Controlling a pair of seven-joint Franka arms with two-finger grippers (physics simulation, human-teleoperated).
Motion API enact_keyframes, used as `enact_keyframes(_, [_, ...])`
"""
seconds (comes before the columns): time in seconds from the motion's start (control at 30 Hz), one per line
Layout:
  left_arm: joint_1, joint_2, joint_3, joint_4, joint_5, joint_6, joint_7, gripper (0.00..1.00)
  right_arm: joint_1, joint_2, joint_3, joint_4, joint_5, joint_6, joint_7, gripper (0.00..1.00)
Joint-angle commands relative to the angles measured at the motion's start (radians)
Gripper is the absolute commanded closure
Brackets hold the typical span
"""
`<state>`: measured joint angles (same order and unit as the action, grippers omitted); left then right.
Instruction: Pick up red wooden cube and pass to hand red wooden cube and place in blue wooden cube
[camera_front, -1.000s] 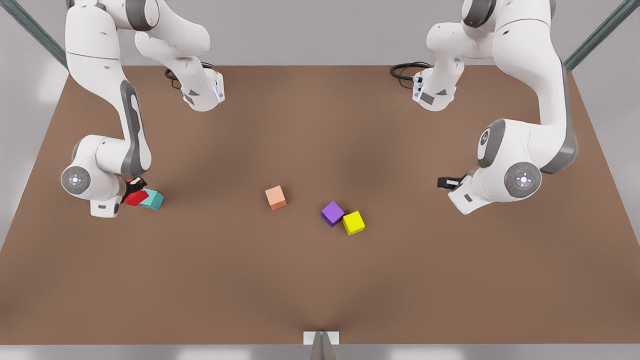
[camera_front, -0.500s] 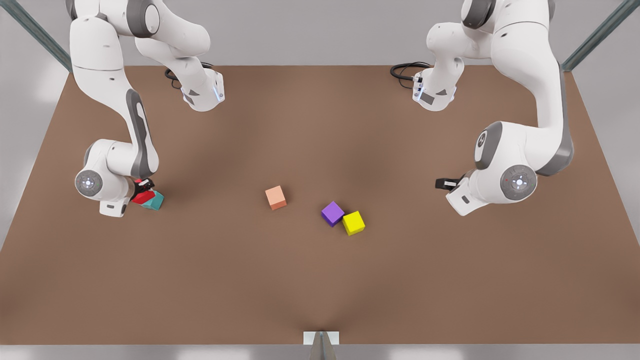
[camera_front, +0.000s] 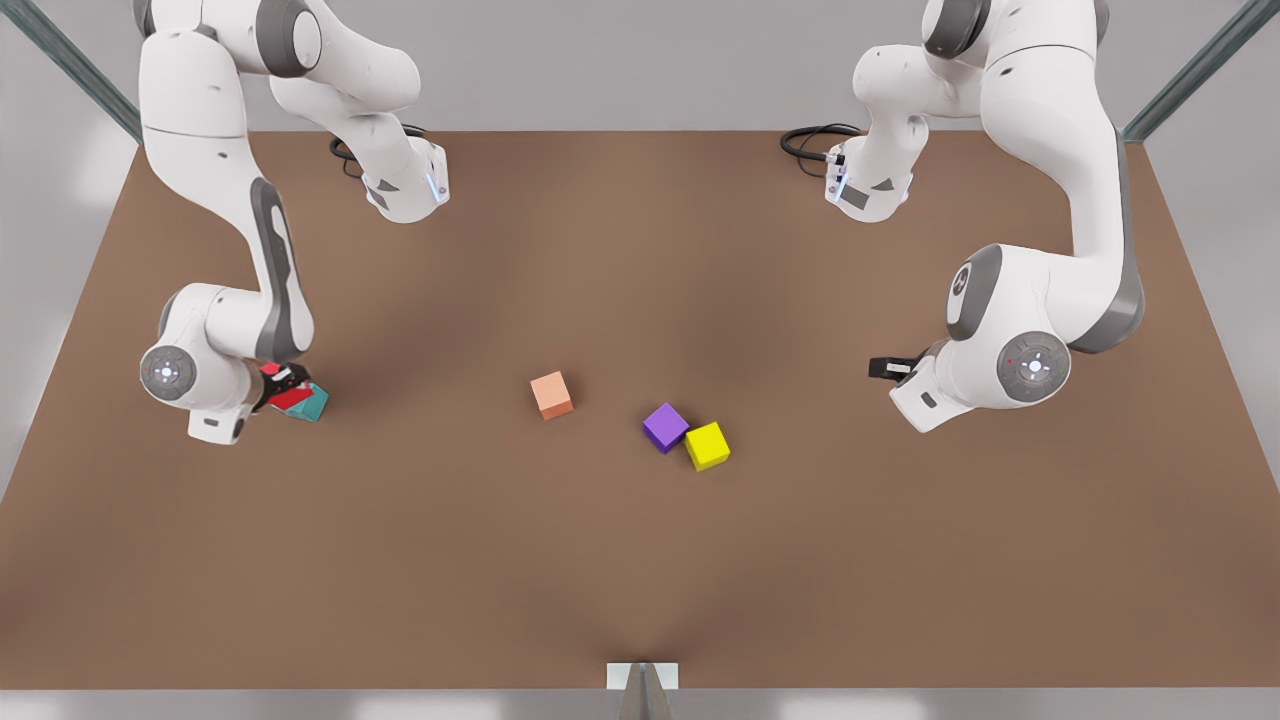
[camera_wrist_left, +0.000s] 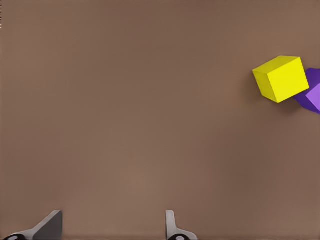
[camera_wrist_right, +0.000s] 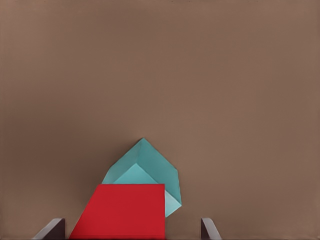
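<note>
Between fingertips of right gripper (camera_wrist_right: 132, 231), spread apart: red cube (camera_wrist_right: 121, 211) atop teal cube (camera_wrist_right: 146, 172). Left gripper (camera_wrist_left: 112, 229): spread, empty, waiting, yellow cube (camera_wrist_left: 281, 78) and purple cube (camera_wrist_left: 312, 92) well beyond.

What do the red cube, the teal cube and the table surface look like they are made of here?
Red wooden cube: flat matte red, no grain or gloss, so painted wood or plastic; the render leaves it open. Blue wooden cube: same matte finish, teal, crisp edges. Table: uniform brown, matte, textureless, perhaps laminate or board.
</note>
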<state>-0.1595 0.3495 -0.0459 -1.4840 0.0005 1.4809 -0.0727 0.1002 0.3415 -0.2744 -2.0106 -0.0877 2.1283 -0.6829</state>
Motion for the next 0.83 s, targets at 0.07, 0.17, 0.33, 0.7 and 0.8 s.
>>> enact_keyframes(0.07, [0.000,-0.001,0.000,-0.001,0.003,-0.001,-0.006,0.00,0.022,-0.029,0.001,0.128,0.049,-0.278,0.034,0.00])
enact_keyframes(0.17, [0.002,-0.001,0.000,0.001,0.004,-0.001,-0.006,0.00,0.065,0.039,0.000,0.417,0.146,-0.473,0.233,0.00])
enact_keyframes(0.33, [0.001,-0.017,-0.020,0.071,0.010,-0.082,-0.027,0.00,0.073,0.062,-0.006,0.598,0.232,-0.530,0.615,0.00])
enact_keyframes(0.7, [0.029,-0.032,-0.017,0.087,0.001,-0.156,-0.022,0.00,-0.123,-0.317,0.276,0.382,0.102,-0.628,0.695,0.00])
enact_keyframes(0.8, [0.032,-0.032,-0.017,0.087,-0.001,-0.156,-0.022,0.00,-0.123,-0.320,0.276,0.382,0.106,-0.633,0.698,0.00])
